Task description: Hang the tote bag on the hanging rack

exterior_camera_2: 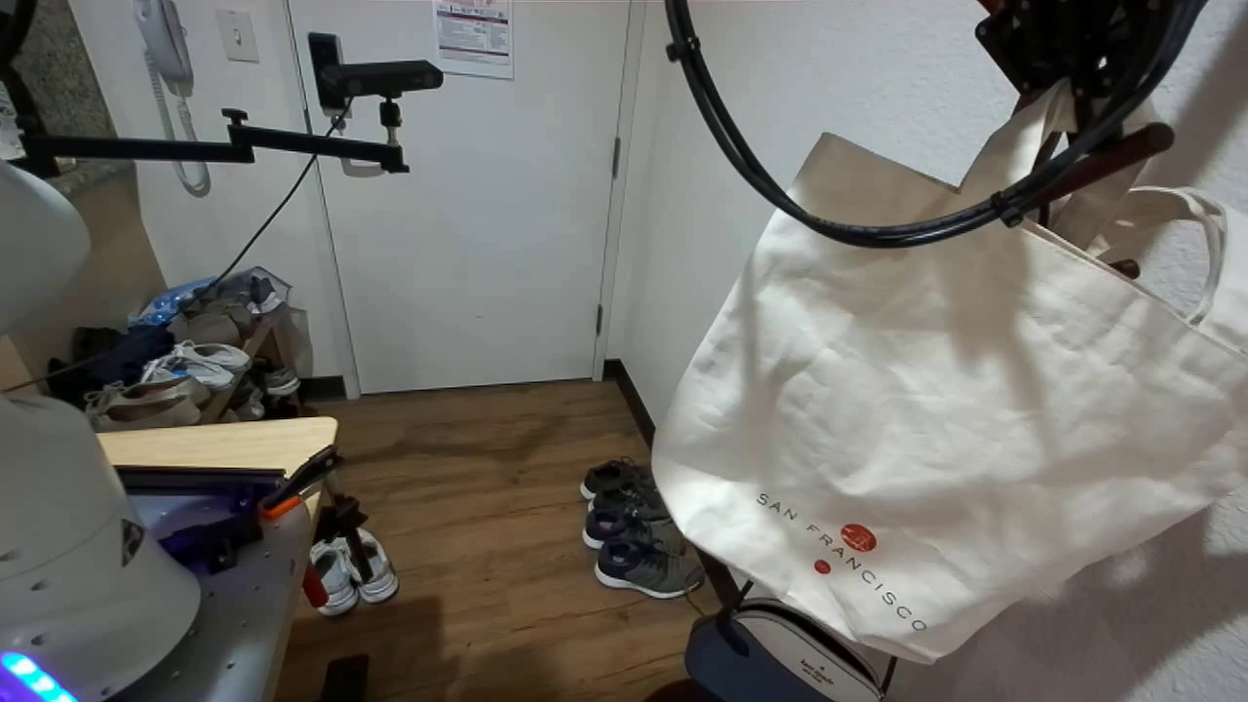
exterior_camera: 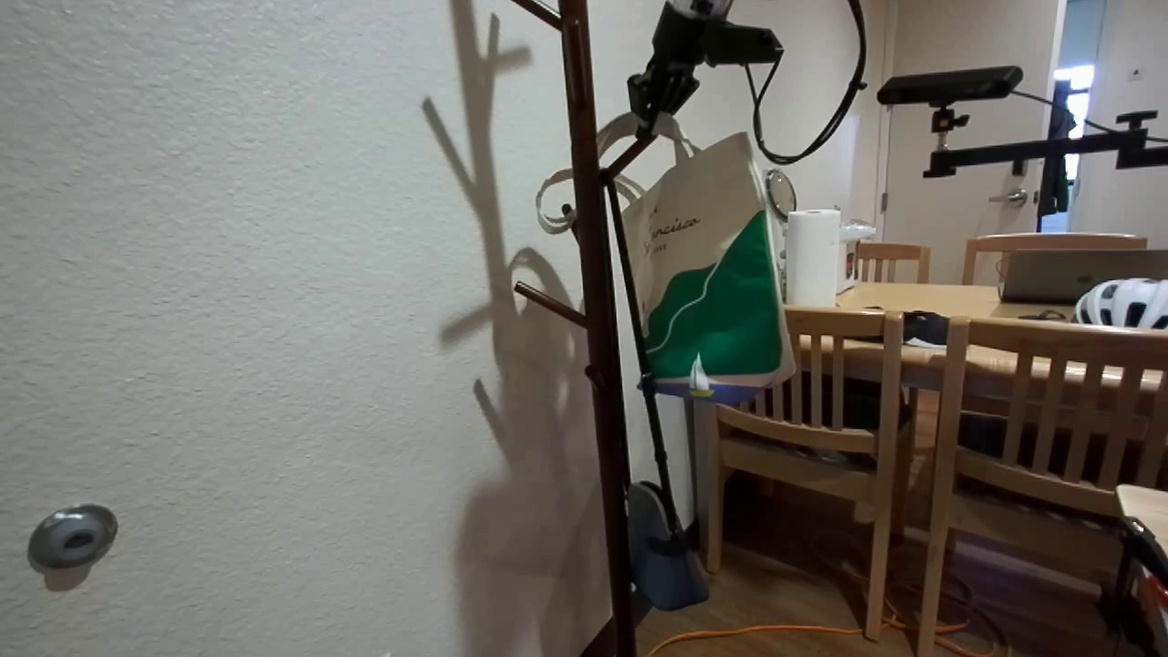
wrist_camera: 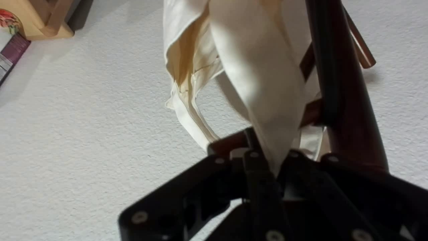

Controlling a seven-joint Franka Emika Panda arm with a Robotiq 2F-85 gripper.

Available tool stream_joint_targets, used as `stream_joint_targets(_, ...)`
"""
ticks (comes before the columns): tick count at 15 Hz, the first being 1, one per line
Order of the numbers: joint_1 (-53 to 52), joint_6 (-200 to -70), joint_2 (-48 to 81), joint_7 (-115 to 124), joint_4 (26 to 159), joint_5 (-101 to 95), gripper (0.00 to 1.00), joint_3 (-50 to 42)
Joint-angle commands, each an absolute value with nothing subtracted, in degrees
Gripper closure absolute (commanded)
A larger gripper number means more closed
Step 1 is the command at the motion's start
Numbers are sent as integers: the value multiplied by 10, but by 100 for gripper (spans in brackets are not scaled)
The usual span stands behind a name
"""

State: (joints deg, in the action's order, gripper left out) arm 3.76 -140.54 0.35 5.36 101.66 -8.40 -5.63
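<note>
Well, I have the jaws clamped on the tote bag point(exterior_camera: 721, 265), up high beside the rack point(exterior_camera: 605, 365). In the wrist view one canvas handle point(wrist_camera: 267, 83) runs straight in between the jaws of my gripper point(wrist_camera: 275, 164) and is pinched there, right by a peg point(exterior_camera: 630, 157) of the rack. Whether that handle truly loops around the rack's peg or only lies against it, I can't fairly tell from where my cameras sit. The second handle point(exterior_camera_2: 1228, 283) is outside the jaws, and in an exterior view its loop passes behind the rack's post point(exterior_camera: 610, 420) and shows on the other side. Another peg point(exterior_camera: 550, 305) juts from the rack lower than that loop. The bag's body hangs tilted beside the rack, well off the floor point(exterior_camera_2: 468, 468), with a green printed hill point(exterior_camera: 739, 301) on one face and lettering point(exterior_camera_2: 885, 596) with red dots point(exterior_camera_2: 858, 537) on the other. Below, close to the rack's post, I can make out a blue-grey shoulder bag point(exterior_camera: 671, 579) on a long black strap point(exterior_camera: 647, 387) that runs up toward the same peg of the rack. Farther from the rack I see wooden chairs point(exterior_camera: 882, 474) and a table point(exterior_camera: 940, 295) that carries a paper roll point(exterior_camera: 812, 257), a laptop point(exterior_camera: 1086, 274) and a white helmet point(exterior_camera: 1131, 303). Dark shoes point(exterior_camera_2: 634, 570) sit on the floor, also apart from the rack.
</note>
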Motion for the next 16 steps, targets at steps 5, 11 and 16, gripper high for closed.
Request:
stream_joint_targets(5,47,-1359,-52,32,1047,-85,99,-58)
stream_joint_targets(11,47,-1321,-107,-3,1113,-81,99,-60)
stream_joint_targets(16,46,-1326,-155,12,1196,-86,99,-49)
